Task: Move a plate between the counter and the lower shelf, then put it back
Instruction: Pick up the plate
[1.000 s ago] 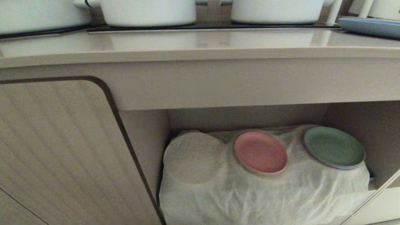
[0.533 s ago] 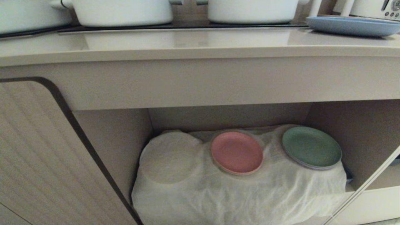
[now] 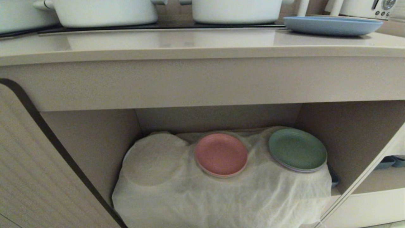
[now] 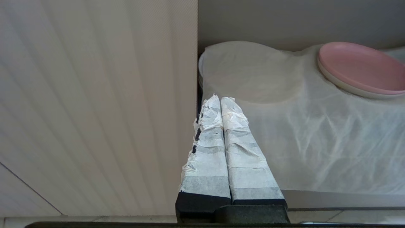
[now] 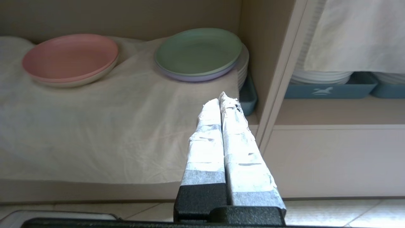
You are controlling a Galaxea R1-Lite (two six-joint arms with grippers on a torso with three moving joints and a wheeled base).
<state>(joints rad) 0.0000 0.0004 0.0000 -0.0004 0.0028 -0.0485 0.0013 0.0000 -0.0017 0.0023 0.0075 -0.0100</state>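
your left gripper (image 4: 220, 98) and right gripper (image 5: 223, 96) are both clenched, empty. the plate (image 3: 332, 25) sits on the counter (image 3: 190, 41), above them; the lower shelf (image 5: 95, 126) lies ahead.

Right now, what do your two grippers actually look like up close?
Both look alike. The left gripper and the right gripper each have two long fingers that narrow toward the tip, wrapped in bands of frayed whitish tape over a black body. The fingers grow out of a black base. No cables or markings show.
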